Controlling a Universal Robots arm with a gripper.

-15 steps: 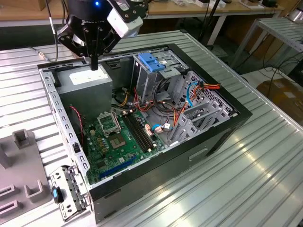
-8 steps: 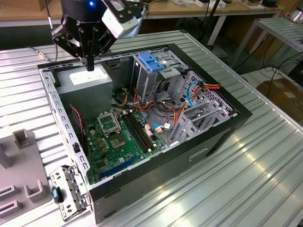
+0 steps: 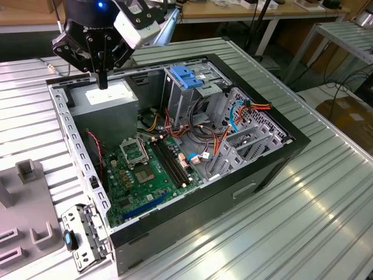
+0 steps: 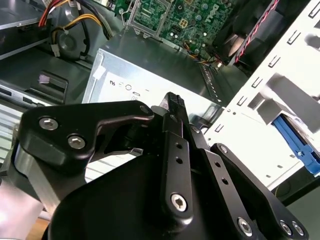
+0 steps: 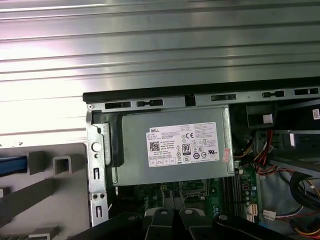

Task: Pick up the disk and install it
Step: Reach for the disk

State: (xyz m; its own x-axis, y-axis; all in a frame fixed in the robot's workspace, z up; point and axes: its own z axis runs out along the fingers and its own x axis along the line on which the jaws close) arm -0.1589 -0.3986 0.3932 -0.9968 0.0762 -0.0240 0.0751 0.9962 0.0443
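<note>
My gripper (image 3: 103, 80) hangs above the back corner of the open computer case (image 3: 274, 169), at the exterior view's left, over the grey power-supply box (image 3: 108, 98). Its black fingers (image 4: 173, 102) stand pressed together with nothing between them. In the first wrist view the gripper (image 5: 173, 218) shows just past the power-supply box (image 5: 175, 150). A blue strip (image 5: 11, 165) lies on the grey fixture (image 5: 45, 195) beside the case; I cannot tell whether it belongs to the disk.
Inside the case are the green motherboard (image 3: 143, 169), bundles of cables (image 3: 204, 146) and a grey metal cage topped by a blue latch (image 3: 185, 76). A hinged metal latch is swung out from the case's near corner. The case rests on a ribbed metal table (image 3: 303, 221).
</note>
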